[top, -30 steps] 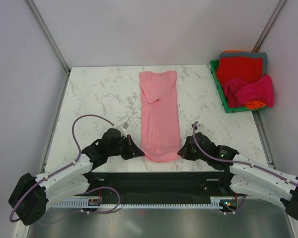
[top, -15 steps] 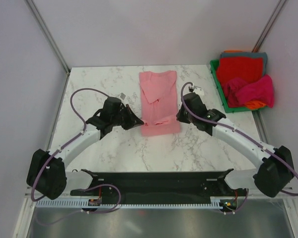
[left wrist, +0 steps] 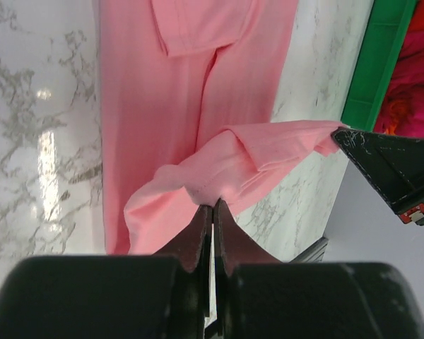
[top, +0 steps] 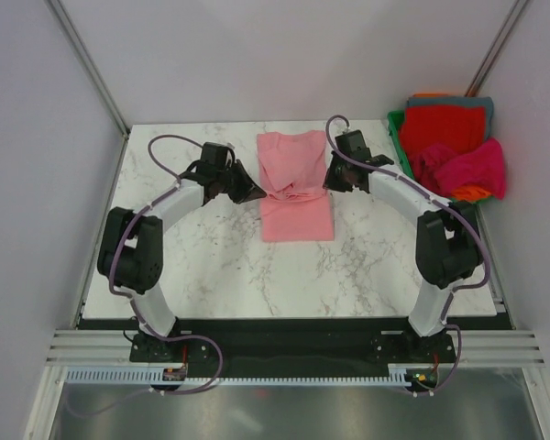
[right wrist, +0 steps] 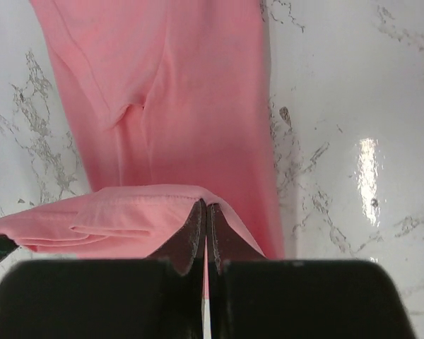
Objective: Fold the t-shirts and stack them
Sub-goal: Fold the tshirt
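Note:
The light salmon-pink t-shirt (top: 296, 191) lies as a long strip on the marble table (top: 183, 266), its near hem lifted and carried back over its middle. My left gripper (top: 257, 192) is shut on the hem's left corner (left wrist: 198, 185). My right gripper (top: 326, 180) is shut on the right corner (right wrist: 162, 198). The hem hangs between them above the flat part of the shirt (left wrist: 155, 92). Red (top: 443, 126), magenta (top: 472, 170), orange and teal-grey t-shirts sit piled at the right.
A green plastic bin (top: 404, 160) holds the pile of other shirts at the table's far right edge; its wall shows in the left wrist view (left wrist: 378, 63). White walls close the table's back and sides.
Both grippers have moved from the table's near edge towards the back with the hem, doubling the near half of the shirt over the far half.

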`<state>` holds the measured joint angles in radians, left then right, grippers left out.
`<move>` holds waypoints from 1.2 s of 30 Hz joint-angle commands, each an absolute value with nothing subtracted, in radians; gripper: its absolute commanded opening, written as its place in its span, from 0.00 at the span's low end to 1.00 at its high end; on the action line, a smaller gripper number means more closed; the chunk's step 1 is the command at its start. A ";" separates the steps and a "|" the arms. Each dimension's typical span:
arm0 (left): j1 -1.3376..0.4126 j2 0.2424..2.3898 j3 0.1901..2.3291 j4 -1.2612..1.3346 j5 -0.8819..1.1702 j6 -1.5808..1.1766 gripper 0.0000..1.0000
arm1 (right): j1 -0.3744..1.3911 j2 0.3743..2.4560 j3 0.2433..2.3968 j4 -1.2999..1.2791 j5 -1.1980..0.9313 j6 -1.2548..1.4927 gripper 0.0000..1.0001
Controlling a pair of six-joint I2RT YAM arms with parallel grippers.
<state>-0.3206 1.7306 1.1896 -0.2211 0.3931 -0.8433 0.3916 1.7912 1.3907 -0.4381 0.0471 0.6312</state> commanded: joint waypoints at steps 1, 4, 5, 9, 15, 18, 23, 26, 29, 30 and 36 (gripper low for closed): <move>-0.311 1.822 1.293 -0.198 0.449 -0.802 0.02 | 0.351 1.859 1.501 -0.403 -0.049 0.606 0.00; -0.304 1.873 1.359 -0.198 0.466 -0.807 0.02 | 0.321 1.916 1.546 -0.397 -0.077 0.611 0.00; -0.304 1.897 1.388 -0.196 0.468 -0.808 0.02 | 0.313 1.936 1.554 -0.394 -0.083 0.614 0.00; -0.296 1.945 1.445 -0.198 0.465 -0.811 0.02 | 0.285 1.983 1.583 -0.368 -0.132 0.621 0.00; -0.285 2.002 1.488 -0.201 0.440 -0.825 0.25 | 0.265 2.046 1.620 -0.324 -0.192 0.615 0.13; -0.281 2.017 1.509 -0.216 0.457 -0.828 0.75 | 0.265 2.034 1.599 -0.291 -0.138 0.612 0.67; -0.285 1.910 1.432 -0.227 0.414 -0.796 0.82 | 0.265 1.927 1.504 -0.275 -0.114 0.594 0.70; -0.290 1.827 1.342 -0.230 0.394 -0.778 0.82 | 0.265 1.852 1.399 -0.261 -0.121 0.594 0.66; -0.308 1.749 1.235 -0.229 0.374 -0.765 0.80 | 0.267 1.775 1.255 -0.216 -0.167 0.600 0.62; -0.325 1.734 1.209 -0.227 0.356 -0.758 0.80 | 0.267 1.754 1.180 -0.203 -0.173 0.603 0.60; -0.364 1.700 1.040 -0.167 0.348 -0.756 0.70 | 0.273 1.680 0.994 -0.123 -0.219 0.600 0.53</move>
